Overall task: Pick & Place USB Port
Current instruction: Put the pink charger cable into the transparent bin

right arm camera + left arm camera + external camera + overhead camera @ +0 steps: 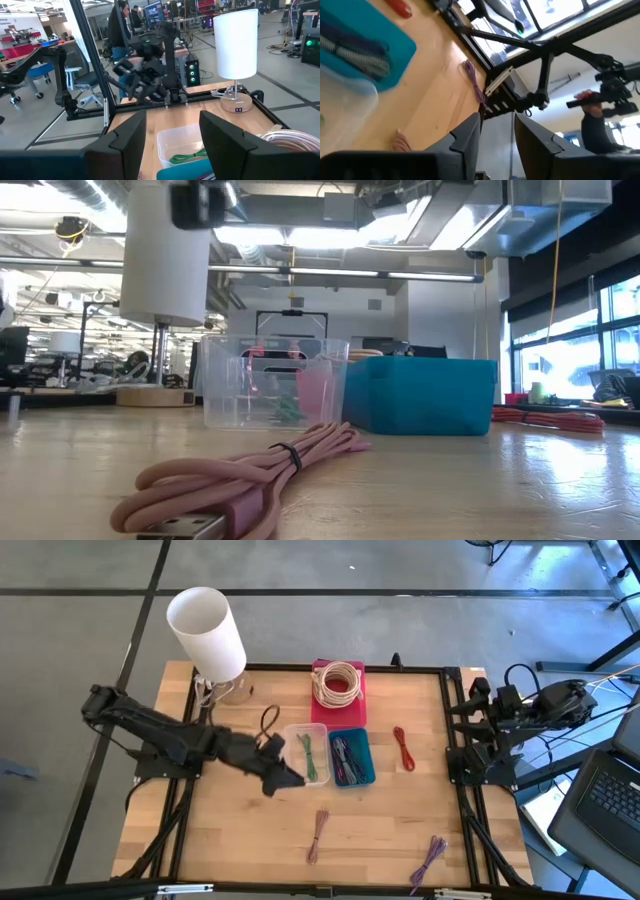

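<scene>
Several bundled USB cables lie on the wooden table: a pink one (318, 837) (240, 485) near the front, a purple one (430, 858) (474, 82) at the front right, and a red one (403, 747) right of the bins. My left gripper (290, 778) (497, 140) hovers open just left of the clear bin (305, 752), with nothing between its fingers. At the table's right edge my right gripper (470, 708) (172, 135) stands raised and open, holding nothing.
The clear bin holds a green cable, and the blue bin (350, 757) (420, 395) beside it holds purple ones. A pink tray (338, 685) with a cream cable coil and a white lamp (205, 635) stand at the back. A person (600, 125) is beyond the table.
</scene>
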Available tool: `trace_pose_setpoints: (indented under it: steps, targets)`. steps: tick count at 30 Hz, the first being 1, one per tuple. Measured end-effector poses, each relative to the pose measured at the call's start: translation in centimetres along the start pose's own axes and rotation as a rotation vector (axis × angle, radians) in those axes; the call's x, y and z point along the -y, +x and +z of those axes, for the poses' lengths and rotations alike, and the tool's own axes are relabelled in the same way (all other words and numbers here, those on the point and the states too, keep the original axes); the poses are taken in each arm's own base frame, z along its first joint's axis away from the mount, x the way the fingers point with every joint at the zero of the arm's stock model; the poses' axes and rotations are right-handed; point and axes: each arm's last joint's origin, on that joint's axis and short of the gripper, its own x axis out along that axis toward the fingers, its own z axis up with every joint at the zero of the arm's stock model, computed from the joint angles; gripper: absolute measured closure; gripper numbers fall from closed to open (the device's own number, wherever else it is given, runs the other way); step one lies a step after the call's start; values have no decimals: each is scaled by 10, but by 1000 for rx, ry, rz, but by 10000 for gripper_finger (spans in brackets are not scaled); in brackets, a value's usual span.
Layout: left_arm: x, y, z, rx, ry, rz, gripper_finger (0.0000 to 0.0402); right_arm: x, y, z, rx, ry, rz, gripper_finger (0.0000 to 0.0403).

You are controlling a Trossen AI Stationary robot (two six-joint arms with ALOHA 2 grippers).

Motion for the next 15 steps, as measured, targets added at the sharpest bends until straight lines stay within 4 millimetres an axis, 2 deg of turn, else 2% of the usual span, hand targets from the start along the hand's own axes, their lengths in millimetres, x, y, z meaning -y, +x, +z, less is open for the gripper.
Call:
trace_pose_setpoints:
  steps: [3, 6, 11, 15]
  targets:
    - [15, 4, -17, 43, -22, 43, 294, 0, 0, 0, 0, 0, 0, 214]
    - [30, 16, -29, 59, -44, 93, 295, 0, 0, 0, 0, 0, 0, 214]
    - [49, 55, -40, -32, -85, 201, 295, 0, 0, 0, 0, 0, 0, 214]
    - [46, 89, -48, -155, -163, 350, 295, 0, 0, 0, 0, 0, 0, 214]
